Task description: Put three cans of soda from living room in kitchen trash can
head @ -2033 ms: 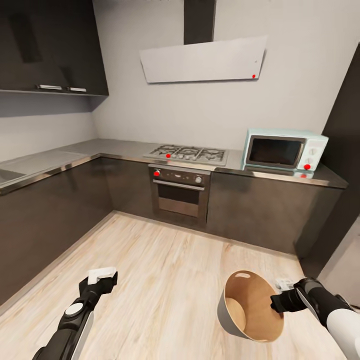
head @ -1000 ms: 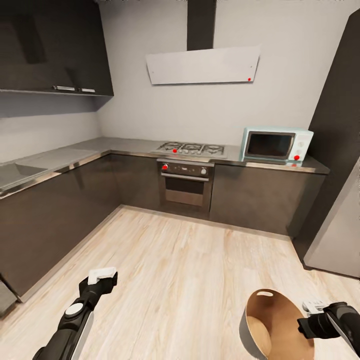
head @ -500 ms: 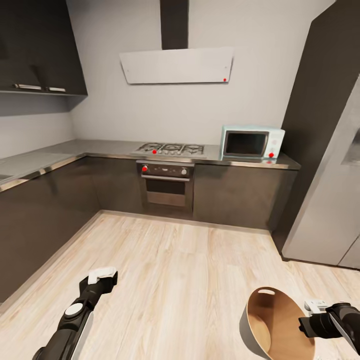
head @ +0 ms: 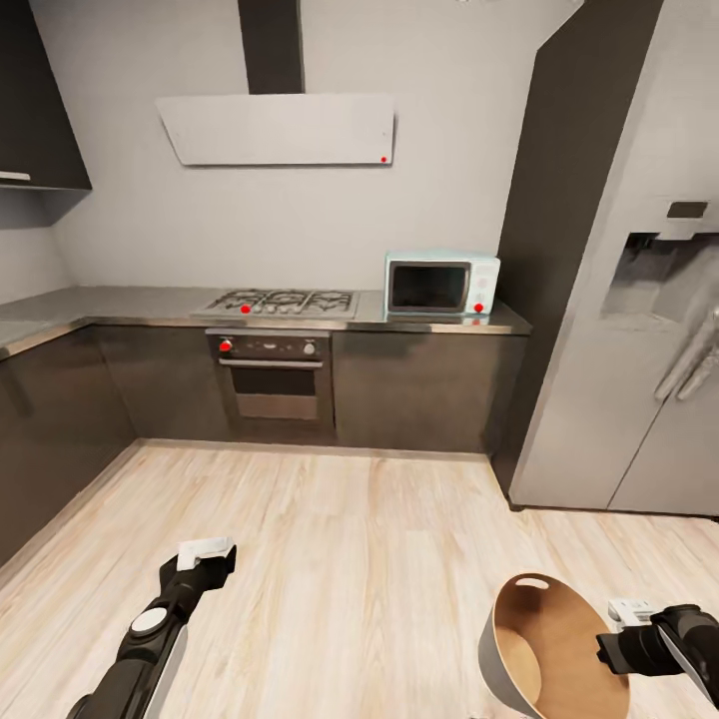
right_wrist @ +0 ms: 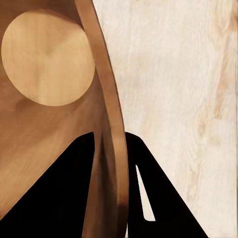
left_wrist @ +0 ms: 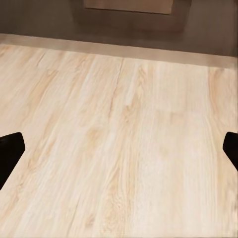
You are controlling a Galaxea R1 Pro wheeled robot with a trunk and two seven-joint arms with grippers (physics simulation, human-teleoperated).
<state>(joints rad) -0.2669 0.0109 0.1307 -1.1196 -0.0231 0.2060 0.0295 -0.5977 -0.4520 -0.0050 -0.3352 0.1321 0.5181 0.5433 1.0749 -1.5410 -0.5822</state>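
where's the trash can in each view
Head view: the trash can sits at the lower right, tilted, its rim held by the right end effector.
Right wrist view: its brown inside and round bottom are close up, with the rim wall running between the two dark fingers.
Left wrist view: bare floor, no trash can.
Shared landmark: the pale wood floor.

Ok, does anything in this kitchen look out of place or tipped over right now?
Only the trash can: it is tilted, not standing on the floor, its rim pinched by the right hand, and its brown inside looks empty. The left hand is open over bare wood floor.
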